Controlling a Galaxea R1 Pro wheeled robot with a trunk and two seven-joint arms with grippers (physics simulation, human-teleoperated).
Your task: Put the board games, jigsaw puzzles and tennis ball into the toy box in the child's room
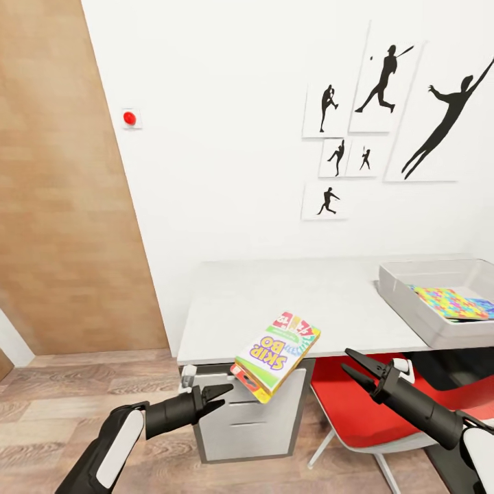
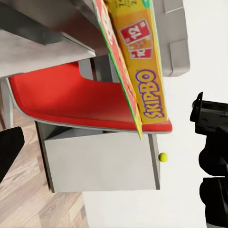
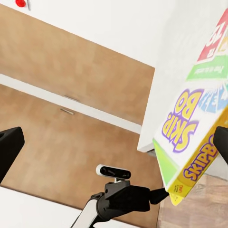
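The Skip-Bo board game [image 1: 278, 353], a red, yellow and green box, tilts over the front edge of the table [image 1: 274, 295], its lower corner hanging off the desk. My left gripper [image 1: 225, 395] is open, with its tips just left of that lower corner and not closed on it. My right gripper [image 1: 346, 361] is open and empty, to the right of the box. The toy box [image 1: 405, 302] stands at the table's right end with a jigsaw puzzle [image 1: 453, 302] inside. A small yellow-green tennis ball [image 2: 163, 157] shows in the left wrist view.
A red chair [image 1: 357, 405] is tucked under the table between my arms. The white drawer unit [image 1: 240, 425] stands below the table's left end. A wooden door [image 1: 62, 206] and wood floor [image 1: 62, 391] lie to the left.
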